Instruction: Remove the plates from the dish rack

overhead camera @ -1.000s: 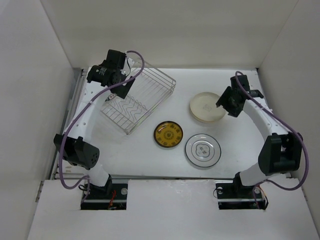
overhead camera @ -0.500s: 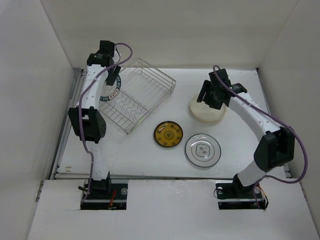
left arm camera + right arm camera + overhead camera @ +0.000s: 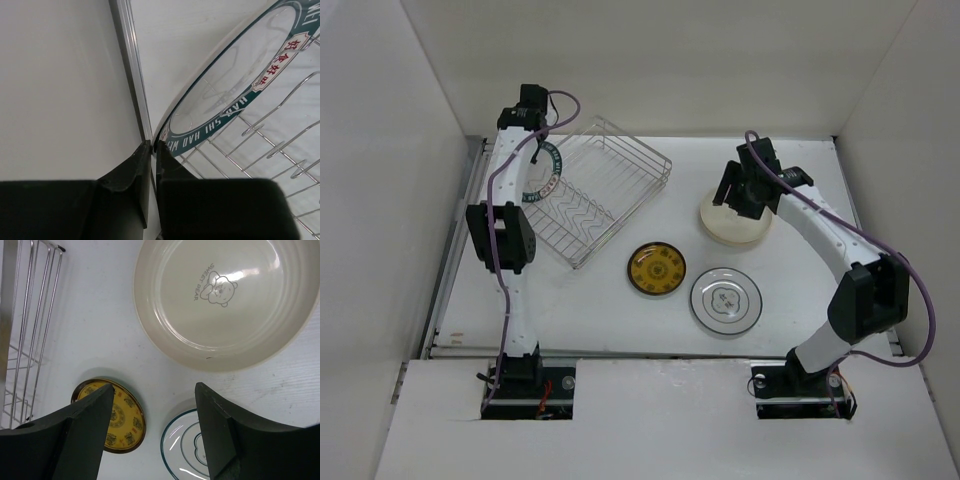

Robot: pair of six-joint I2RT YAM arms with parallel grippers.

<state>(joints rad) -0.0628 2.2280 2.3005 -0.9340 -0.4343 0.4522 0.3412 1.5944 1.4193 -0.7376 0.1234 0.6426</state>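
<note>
The dish rack is a silver wire basket at the back left of the table, and its wires show in the left wrist view. A white plate with a teal lettered rim stands on edge at the rack's left end. My left gripper is shut on that plate's rim. My right gripper hangs open and empty over the near-left edge of a cream plate lying flat on the table.
A yellow patterned plate and a white plate with a thin teal ring lie flat near the table's middle. A metal rail and the left wall run close beside the rack. White walls enclose the table.
My left arm swung to the rack's left end and its jaws shut on the teal-rimmed plate's rim. My right arm moved left over the cream plate, then held still.
</note>
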